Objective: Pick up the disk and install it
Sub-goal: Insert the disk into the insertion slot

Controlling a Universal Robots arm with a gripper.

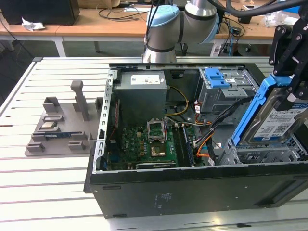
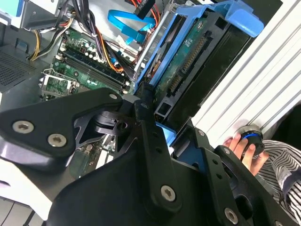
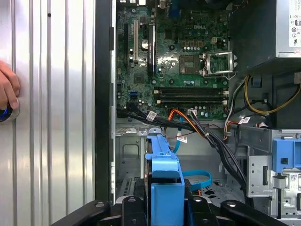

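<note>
The gripper (image 1: pixel 288 87) clamps the disk (image 1: pixel 272 120), tilted over the cage (image 1: pixel 262 155) at the exterior view's right; cables (image 1: pixel 204 140) lie just beside.

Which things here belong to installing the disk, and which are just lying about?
Job in hand:
the disk, tilted above the open computer case
the hand gripping it
the metal drive cage below

Lying about:
grey parts holder on the slatted table
power-supply box
crumpled paper on the desk behind

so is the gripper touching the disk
Touching. In the first wrist view the gripper grips the disk from both sides; the exterior view shows it held tilted over the computer case.
</note>
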